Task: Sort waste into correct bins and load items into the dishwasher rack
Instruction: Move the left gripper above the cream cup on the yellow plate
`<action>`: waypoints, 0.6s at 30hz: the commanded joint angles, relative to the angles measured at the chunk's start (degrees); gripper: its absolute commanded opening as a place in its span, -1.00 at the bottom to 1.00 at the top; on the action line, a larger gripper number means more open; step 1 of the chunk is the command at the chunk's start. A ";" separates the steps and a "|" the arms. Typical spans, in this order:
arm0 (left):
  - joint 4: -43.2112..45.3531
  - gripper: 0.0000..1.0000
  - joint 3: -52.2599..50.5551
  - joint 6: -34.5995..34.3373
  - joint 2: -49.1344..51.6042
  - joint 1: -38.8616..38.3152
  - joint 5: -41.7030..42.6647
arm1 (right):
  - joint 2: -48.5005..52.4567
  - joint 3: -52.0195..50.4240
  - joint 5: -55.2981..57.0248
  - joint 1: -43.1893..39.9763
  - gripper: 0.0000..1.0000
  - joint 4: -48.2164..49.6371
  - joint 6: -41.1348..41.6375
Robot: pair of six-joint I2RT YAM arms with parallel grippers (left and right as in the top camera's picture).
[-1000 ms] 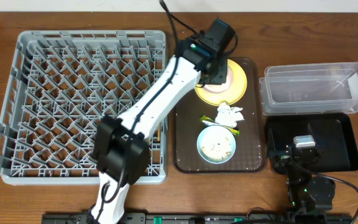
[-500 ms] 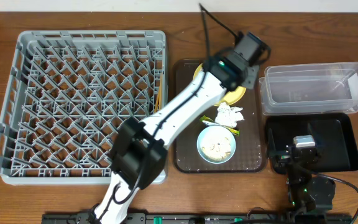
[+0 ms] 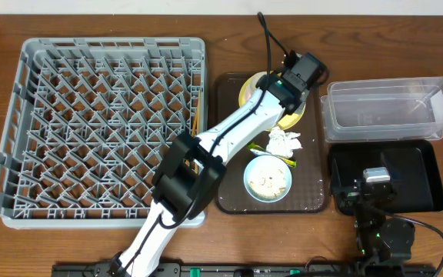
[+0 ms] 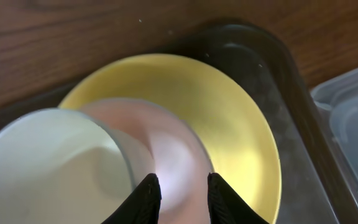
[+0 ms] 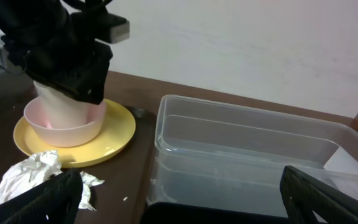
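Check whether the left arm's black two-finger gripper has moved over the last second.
Yes. In the overhead view the left gripper has shifted toward the clear plastic rectangular tub, now over the tub-side part of the round yellow plate.

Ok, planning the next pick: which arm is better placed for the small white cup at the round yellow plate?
Left, probably. The left gripper is right at the small white cup above the round yellow plate; the right gripper hangs, open, over the shallow black rectangular tray.

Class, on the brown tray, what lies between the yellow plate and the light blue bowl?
A crumpled tissue and a small wrapper, clearest in the overhead view.
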 commanded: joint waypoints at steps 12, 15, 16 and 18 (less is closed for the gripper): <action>-0.48 -0.42 -0.26 1.20 -4.92 -0.20 -1.53 | -0.31 -0.07 -0.09 -0.44 0.99 -0.24 -0.61; -0.90 -0.42 -0.26 1.20 -4.90 0.09 -1.53 | -0.31 -0.07 -0.09 -0.44 0.98 -0.24 -0.61; -0.87 -0.42 -0.26 1.20 -4.90 0.11 -1.53 | -0.31 -0.07 -0.09 -0.44 0.98 -0.24 -0.61; -0.85 -0.42 -0.26 1.20 -4.90 0.33 -1.53 | -0.31 -0.07 -0.09 -0.44 0.98 -0.24 -0.61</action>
